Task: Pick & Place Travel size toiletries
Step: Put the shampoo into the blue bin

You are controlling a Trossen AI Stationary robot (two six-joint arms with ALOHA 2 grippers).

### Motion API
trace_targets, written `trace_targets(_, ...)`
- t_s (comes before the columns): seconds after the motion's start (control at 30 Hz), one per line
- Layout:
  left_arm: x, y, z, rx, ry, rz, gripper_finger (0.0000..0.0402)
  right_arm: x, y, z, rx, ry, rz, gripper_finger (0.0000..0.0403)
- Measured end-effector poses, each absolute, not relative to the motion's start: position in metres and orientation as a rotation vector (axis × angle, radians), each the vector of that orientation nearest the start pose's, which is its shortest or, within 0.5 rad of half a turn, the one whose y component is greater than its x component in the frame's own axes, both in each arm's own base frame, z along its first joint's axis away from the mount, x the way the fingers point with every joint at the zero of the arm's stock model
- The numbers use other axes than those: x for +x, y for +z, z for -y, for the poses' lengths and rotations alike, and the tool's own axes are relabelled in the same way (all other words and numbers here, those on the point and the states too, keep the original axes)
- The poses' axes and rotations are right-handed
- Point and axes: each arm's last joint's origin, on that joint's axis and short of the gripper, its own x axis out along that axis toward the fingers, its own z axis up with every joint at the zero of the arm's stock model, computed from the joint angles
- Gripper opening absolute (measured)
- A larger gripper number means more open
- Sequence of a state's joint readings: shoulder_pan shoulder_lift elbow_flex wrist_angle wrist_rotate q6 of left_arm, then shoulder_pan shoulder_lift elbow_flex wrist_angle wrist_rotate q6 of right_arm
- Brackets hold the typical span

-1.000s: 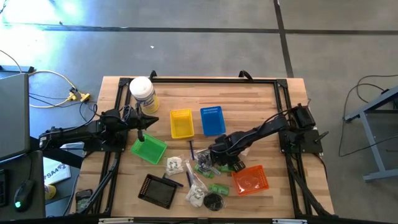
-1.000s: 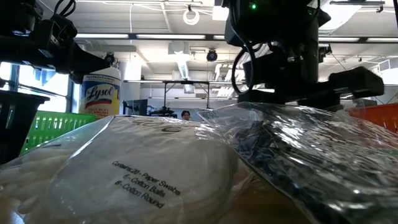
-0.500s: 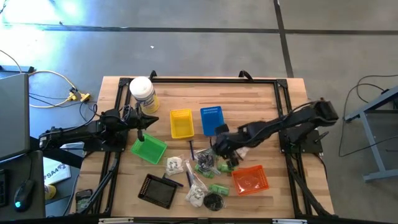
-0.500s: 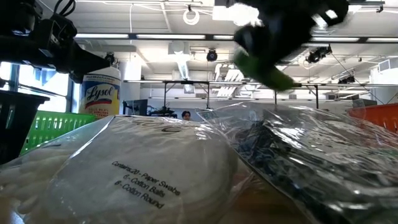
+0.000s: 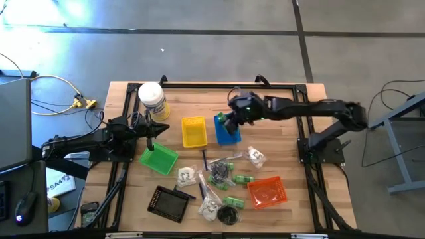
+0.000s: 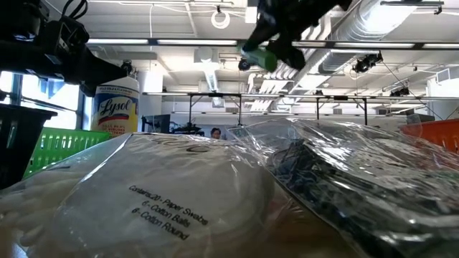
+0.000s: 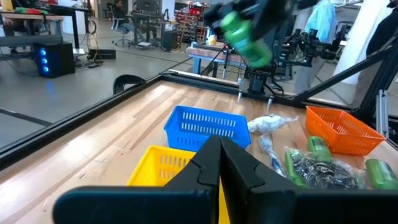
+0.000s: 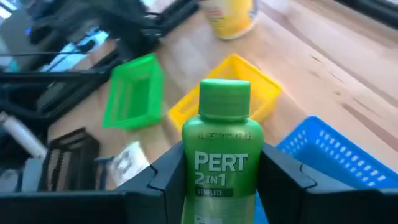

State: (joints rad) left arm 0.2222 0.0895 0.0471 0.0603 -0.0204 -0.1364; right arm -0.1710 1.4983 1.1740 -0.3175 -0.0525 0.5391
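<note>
My right gripper hangs high over the blue basket, shut on a small green bottle marked PERT 2in1. The same bottle shows in the low view and in the left wrist view. More travel size toiletries, green bottles and clear packets, lie on the table between the baskets. A white-filled packet lies to the right of them. My left gripper waits shut at the table's left, by the green basket. My right gripper pinches the green bottle's body between its two fingers, one on each side, below the cap. The fingers slant down from the table's right. The cap end points away from the gripper, and the bottle is lifted clear, above the blue basket.
A yellow basket stands left of the blue one. An orange basket is at the near right and a black tray near the front edge. A big white jar with a yellow label stands at the far left.
My right gripper has lifted the green bottle out of the pile beside the orange basket. It has carried the bottle up and toward the far edge, to above the blue basket, and has rolled on the way. The left arm has kept still.
</note>
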Motion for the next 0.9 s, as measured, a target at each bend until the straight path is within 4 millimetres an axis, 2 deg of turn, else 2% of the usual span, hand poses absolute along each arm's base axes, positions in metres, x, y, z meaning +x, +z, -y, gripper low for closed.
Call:
trace_targets(0.2, 0.098, 0.178, -0.023, -0.134, 0.241, 0.031, 0.0000, 0.349, 0.242, 0.075, 0.648, -0.324, -0.686, 0.0150)
trace_targets(0.37, 0.098, 0.178, -0.023, -0.134, 0.237, 0.031, 0.0000, 0.357, 0.207, 0.089, 0.680, -0.404, -0.779, 0.0148)
trace_targets(0.73, 0.098, 0.177, -0.023, -0.127, 0.238, 0.023, 0.0000, 0.352, 0.202, 0.097, 0.726, -0.454, -0.817, 0.0150)
trace_targets(0.9, 0.098, 0.177, -0.023, -0.127, 0.239, 0.024, 0.0000, 0.352, 0.192, 0.096, 0.713, -0.490, -0.870, 0.0149)
